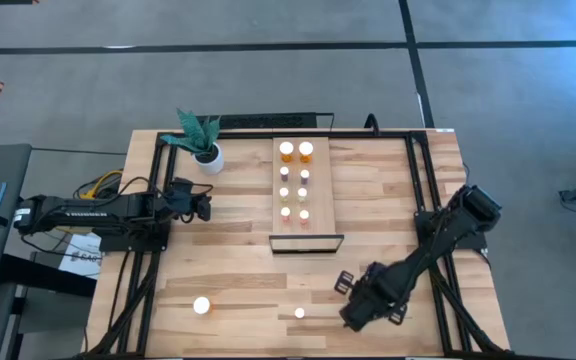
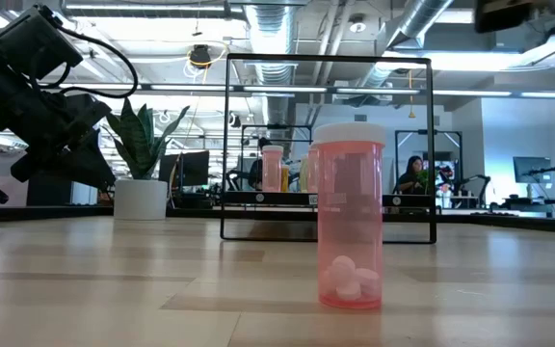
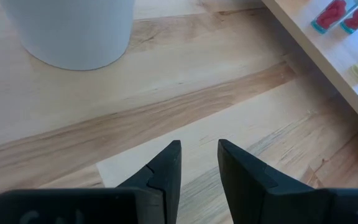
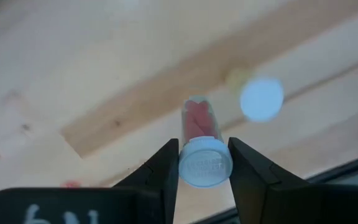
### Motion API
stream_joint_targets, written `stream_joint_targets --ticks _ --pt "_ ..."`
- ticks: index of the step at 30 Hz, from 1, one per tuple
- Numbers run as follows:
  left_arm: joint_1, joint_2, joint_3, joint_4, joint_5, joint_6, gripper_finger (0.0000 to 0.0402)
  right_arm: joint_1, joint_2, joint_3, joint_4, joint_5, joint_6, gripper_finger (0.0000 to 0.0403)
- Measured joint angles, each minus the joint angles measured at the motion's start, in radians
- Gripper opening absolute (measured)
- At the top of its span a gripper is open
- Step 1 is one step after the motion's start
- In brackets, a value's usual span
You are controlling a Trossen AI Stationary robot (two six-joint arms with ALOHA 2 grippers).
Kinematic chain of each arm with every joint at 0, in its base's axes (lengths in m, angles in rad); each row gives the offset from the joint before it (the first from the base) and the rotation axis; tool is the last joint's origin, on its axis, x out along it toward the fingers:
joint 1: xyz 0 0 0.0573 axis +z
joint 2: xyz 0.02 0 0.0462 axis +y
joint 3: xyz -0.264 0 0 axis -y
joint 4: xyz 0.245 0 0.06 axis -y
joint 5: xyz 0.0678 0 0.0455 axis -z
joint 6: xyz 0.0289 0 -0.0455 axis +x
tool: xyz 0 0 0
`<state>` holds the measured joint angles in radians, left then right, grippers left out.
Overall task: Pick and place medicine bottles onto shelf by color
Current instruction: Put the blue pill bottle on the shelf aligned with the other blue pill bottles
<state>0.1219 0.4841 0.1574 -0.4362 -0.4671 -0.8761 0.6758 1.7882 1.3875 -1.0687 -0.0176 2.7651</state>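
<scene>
shelf: eight bottles in two rows | table: three more bottles, a big one and two small ones | right gripper: fingers pinched on one small pink bottle with a white cap, low near the table's front; hidden from above | left gripper: fingers nearly together, holding nothing, near the plant pot

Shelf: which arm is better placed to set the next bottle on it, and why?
Right. The right hand is shut on a red-filled bottle; the left hand sits shut and empty near the white pot.
</scene>
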Motion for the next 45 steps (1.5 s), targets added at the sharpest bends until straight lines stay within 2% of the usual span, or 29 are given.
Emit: stream_joint_targets --ticks 5,11,13,20,24,27,30,37,41,45 --pt "0.0 0.0 0.0 0.0 0.0 0.0 0.0091 -0.042 -0.007 0.071 -0.218 0.013 -0.066 0.0128" --pt "0.0 0.0 0.0 -0.001 0.0 0.0 0.0091 -0.032 -0.062 0.112 -0.485 0.136 -0.07 0.0129" --pt "0.0 0.0 0.0 0.0 0.001 0.0 0.0091 -0.032 -0.095 0.106 -0.506 0.144 -0.066 0.0128" --pt "0.0 0.0 0.0 -0.002 0.0 0.0 0.0091 -0.096 -0.348 -0.107 -0.498 0.203 -0.092 0.0118" --pt "0.0 0.0 0.0 -0.002 0.001 0.0 0.0091 -0.212 -0.509 -0.214 -0.506 0.26 -0.169 0.0123" --pt "0.0 0.0 0.0 -0.002 0.0 0.0 0.0091 -0.346 -0.588 -0.254 -0.482 0.283 -0.251 0.0126" --pt "0.0 0.0 0.0 -0.002 0.0 0.0 0.0091 -0.497 -0.615 -0.255 -0.443 0.283 -0.397 0.0126" --pt "0.0 0.0 0.0 -0.002 0.0 0.0 0.0091 -0.841 -0.547 -0.256 -0.214 0.27 -0.974 0.0127" --pt "0.0 0.0 0.0 -0.002 0.0 0.0 0.0091 -0.986 -0.472 -0.256 -0.043 0.172 -1.248 0.0127" --pt "0.0 0.0 0.0 -0.002 0.0 0.0 0.0091 -1.083 -0.369 -0.245 0.058 0.075 -1.397 0.0127"
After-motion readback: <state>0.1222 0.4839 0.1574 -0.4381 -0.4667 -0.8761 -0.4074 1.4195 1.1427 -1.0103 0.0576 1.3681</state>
